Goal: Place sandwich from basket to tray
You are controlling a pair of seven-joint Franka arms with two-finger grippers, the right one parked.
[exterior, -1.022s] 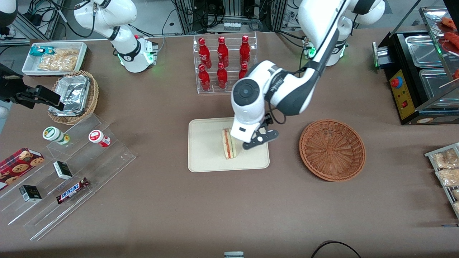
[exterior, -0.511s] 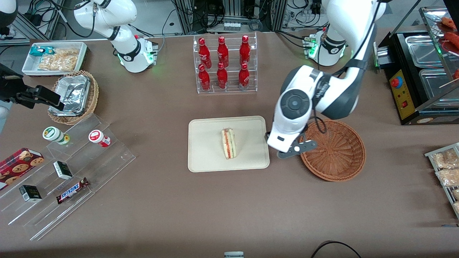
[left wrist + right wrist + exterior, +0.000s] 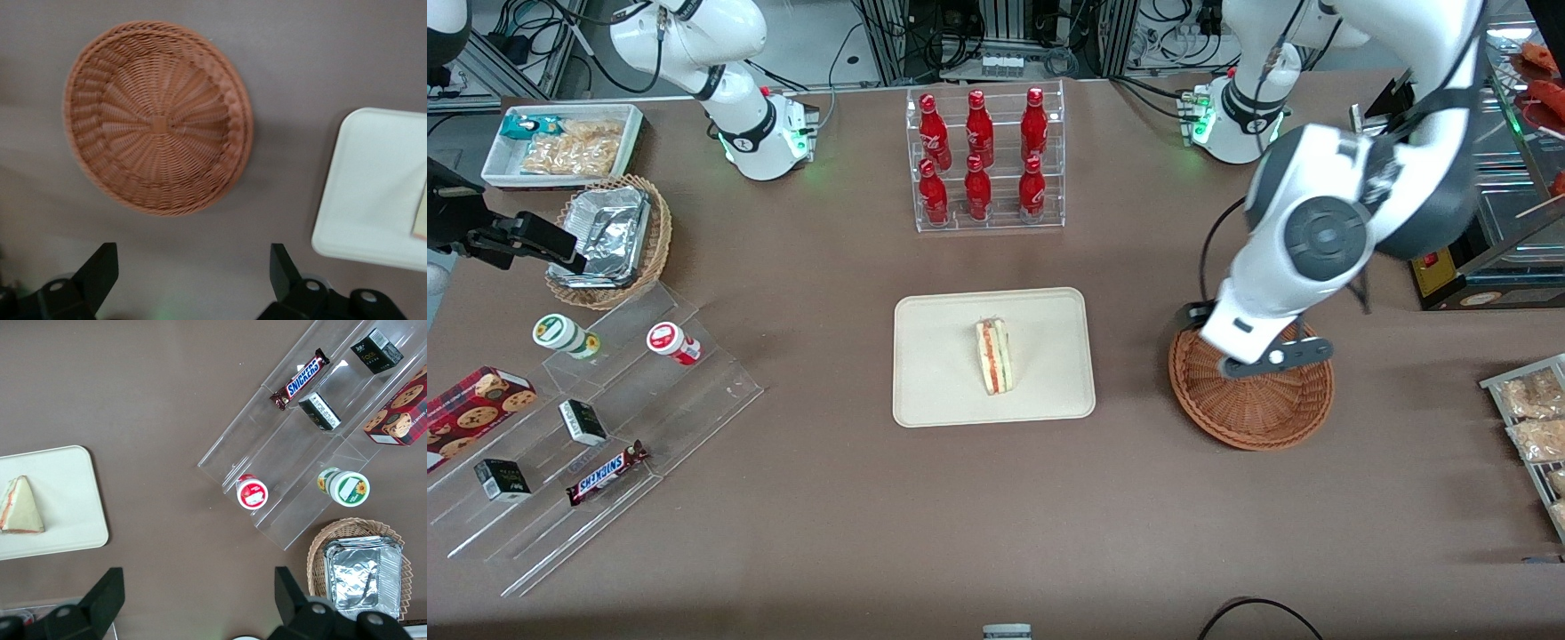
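My pincer (image 3: 190, 280) hangs open and empty above the round reddish-brown wicker basket (image 3: 1254, 409), while the triangular layered sandwich (image 3: 993, 356) lies on the cream-beige rectangular tray (image 3: 943, 373).

Rough woven wicker basket (image 3: 1251, 391); smooth matt tray (image 3: 943, 373); end effector (image 3: 193, 280) matt black plastic

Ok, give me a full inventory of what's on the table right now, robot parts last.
sandwich: one, pale bread with red and green filling, on the tray.
tray: one, cream, mid-table.
basket: one, reddish-brown wicker, empty, toward the working arm's end.
bottles: six, red, in a clear rack, farther from the camera than the tray.
foil trays: silver, in a tan basket toward the parked arm's end.
Snickers bar: one, on the clear stepped shelf.
snack bin: one, white.
end effector: open, empty, above the basket.
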